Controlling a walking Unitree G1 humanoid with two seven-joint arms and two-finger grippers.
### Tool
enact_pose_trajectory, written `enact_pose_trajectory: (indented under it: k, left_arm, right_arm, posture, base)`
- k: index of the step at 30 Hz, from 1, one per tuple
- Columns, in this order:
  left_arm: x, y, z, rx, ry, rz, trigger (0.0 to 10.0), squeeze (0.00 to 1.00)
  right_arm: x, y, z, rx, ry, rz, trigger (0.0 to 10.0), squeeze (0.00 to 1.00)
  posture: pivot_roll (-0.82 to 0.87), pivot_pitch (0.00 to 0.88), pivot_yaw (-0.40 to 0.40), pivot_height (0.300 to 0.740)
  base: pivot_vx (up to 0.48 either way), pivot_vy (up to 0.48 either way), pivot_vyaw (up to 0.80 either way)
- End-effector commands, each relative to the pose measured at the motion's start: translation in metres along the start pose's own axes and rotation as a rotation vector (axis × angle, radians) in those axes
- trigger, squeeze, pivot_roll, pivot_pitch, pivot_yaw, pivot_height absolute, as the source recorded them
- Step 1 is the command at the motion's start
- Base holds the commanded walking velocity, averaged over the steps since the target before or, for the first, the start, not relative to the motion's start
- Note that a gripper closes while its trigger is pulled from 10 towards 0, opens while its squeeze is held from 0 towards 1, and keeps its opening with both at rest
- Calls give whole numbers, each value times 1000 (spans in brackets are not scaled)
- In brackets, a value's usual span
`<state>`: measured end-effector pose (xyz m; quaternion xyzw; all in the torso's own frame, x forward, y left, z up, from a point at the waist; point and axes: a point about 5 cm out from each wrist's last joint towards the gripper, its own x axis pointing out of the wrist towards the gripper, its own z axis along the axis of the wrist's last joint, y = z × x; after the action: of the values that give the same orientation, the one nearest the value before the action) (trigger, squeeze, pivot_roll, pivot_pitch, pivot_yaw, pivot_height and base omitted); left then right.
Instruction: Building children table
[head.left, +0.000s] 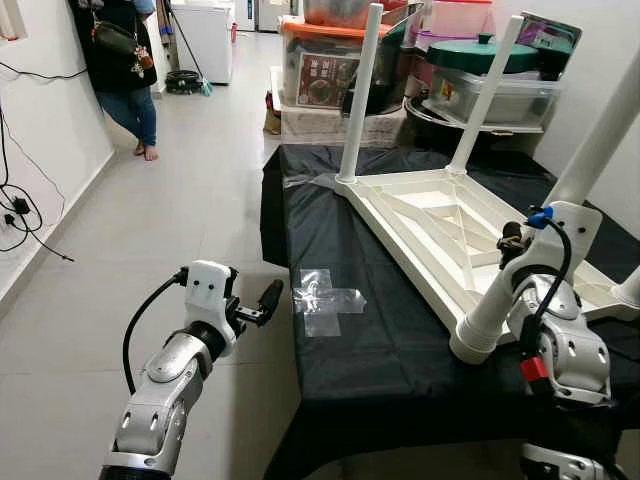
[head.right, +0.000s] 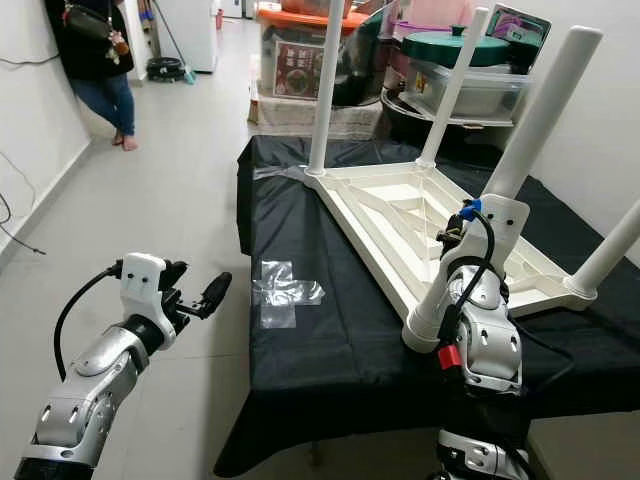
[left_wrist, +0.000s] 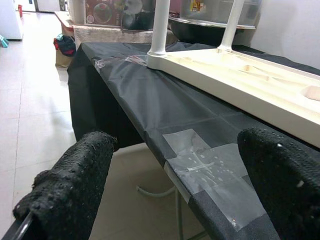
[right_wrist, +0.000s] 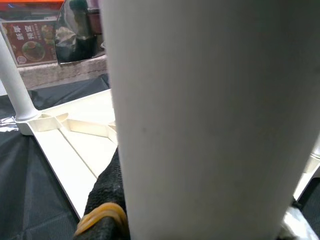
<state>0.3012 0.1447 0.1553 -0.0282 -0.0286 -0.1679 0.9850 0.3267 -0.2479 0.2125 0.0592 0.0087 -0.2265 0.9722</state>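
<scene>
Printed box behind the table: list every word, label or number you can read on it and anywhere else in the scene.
Printed box: food pictures and rows of text, too small and blurred to read.
Same box in the right wrist view: a few characters beside a dish photo, not legible.
Colourful packaging at the back right: print too blurred to read.
White table, black cloth: no text.

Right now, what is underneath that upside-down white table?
The upturned white children's table lies on a black cloth covering a larger surface; clear tape patches stick to the cloth nearby. What the cloth covers is hidden. The right gripper is at the near leg.
</scene>
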Motion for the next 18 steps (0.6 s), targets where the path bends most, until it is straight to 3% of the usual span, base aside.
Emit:
enact_pose_trajectory:
  k: [1,18]
  left_arm:
    - [2,-3,-3,-3,8,-12,10000,0]
    - [2,-4,-4,-5,7,-16,10000,0]
  right_arm:
    - [-1,-10,-36,-12,184,-48,10000,0]
    - [-1,-10,-32,-4,175,-48,10000,0]
  posture:
    - [37,0,-64,740]
    - [35,0,-64,740]
  base:
    - [0,0,0]
    - [0,0,0]
